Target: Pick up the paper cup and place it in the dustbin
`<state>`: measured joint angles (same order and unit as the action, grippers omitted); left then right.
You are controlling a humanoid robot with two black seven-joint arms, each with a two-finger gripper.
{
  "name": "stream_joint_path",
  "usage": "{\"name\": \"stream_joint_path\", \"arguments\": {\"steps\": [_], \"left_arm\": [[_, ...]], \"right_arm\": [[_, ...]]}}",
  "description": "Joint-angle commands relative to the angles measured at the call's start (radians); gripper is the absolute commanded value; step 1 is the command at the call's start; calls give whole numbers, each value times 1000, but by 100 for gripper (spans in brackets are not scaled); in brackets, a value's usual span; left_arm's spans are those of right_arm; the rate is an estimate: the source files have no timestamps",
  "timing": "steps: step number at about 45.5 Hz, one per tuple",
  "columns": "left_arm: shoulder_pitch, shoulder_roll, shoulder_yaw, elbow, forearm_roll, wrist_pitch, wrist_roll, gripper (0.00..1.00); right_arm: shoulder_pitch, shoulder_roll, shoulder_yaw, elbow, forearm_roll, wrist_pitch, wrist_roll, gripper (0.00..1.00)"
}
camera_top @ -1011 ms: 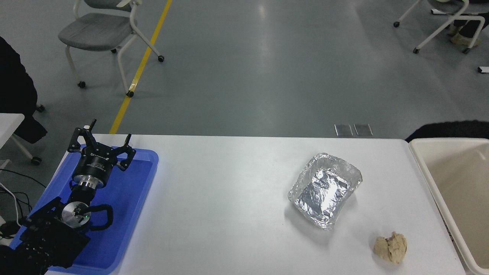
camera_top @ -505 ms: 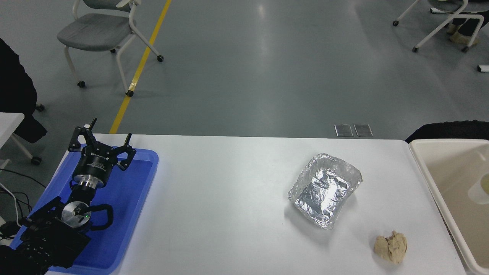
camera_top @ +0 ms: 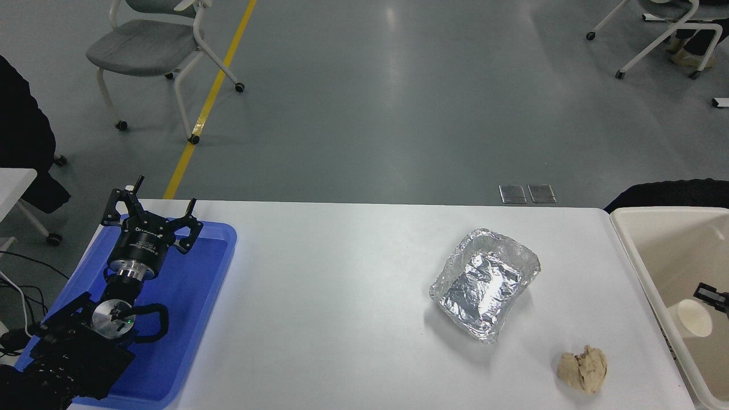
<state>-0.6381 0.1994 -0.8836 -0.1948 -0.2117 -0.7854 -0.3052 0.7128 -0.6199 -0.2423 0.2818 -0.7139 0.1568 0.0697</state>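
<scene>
1. The white rectangular table (camera_top: pixel 342 296) spreads out in front of me and is the biggest thing here; I place everything else against the crumpled silver foil tray (camera_top: pixel 484 282), which sits on it right of centre.
2. The large cream rectangular plastic dustbin (camera_top: pixel 638 256) stands to the right of the foil tray, against the table's right end, with its thick rounded rim and smooth inner walls showing.
3. The flat blue plastic tray (camera_top: pixel 193 296) lies far to the left of the foil tray, at the table's left end.
4. My left arm is parked over that blue tray, well apart from the foil tray; my left gripper (camera_top: pixel 152 212) points away from me with its black fingers spread apart and nothing between them.
5. The foil tray itself lies open side up, its shiny wrinkled floor bare.
6. The small off-white tapered paper cup (camera_top: pixel 692 318) is inside the dustbin, to the right of the foil tray and a little nearer to me — it lies tilted, its round rim and cream inside turned toward the picture's right.
7. The tan crumpled paper wad (camera_top: pixel 582 369) rests on the table, nearer to me than the foil tray and slightly to its right.
8. My right gripper (camera_top: pixel 712 296) shows only as a small black tip at the picture's right edge, just beside the cup's rim — I cannot tell whether it is apart, together or touching the cup.
</scene>
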Motion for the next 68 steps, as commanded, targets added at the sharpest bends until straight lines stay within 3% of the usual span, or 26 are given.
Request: {"name": "stream_joint_path", "arguments": {"steps": [1, 10, 16, 24, 31, 39, 55, 62, 68], "left_arm": [[0, 0, 0, 0, 0, 0, 0, 100], [-2, -2, 0, 0, 0, 0, 0, 100], [-2, -2, 0, 0, 0, 0, 0, 100], [-2, -2, 0, 0, 0, 0, 0, 100], [-2, -2, -1, 0, 0, 0, 0, 100], [0, -2, 0, 0, 0, 0, 0, 100], [2, 0, 0, 0, 0, 0, 0, 100], [2, 0, 0, 0, 0, 0, 0, 100], [2, 0, 0, 0, 0, 0, 0, 100]], "right_arm": [[74, 0, 2, 28, -4, 17, -11, 100], [305, -121, -113, 204, -13, 130, -59, 100], [581, -176, -339, 379, -7, 199, -65, 100], [916, -170, -633, 592, -2, 303, -59, 100], [1151, -101, -805, 787, 2, 369, -56, 100], [1342, -8, -899, 1006, 88, 472, -57, 100], [1579, 281, -930, 1252, 583, 619, -57, 100], [1596, 396, -913, 1249, 614, 623, -57, 100], [1599, 408, -904, 1246, 614, 624, -57, 100]]}}
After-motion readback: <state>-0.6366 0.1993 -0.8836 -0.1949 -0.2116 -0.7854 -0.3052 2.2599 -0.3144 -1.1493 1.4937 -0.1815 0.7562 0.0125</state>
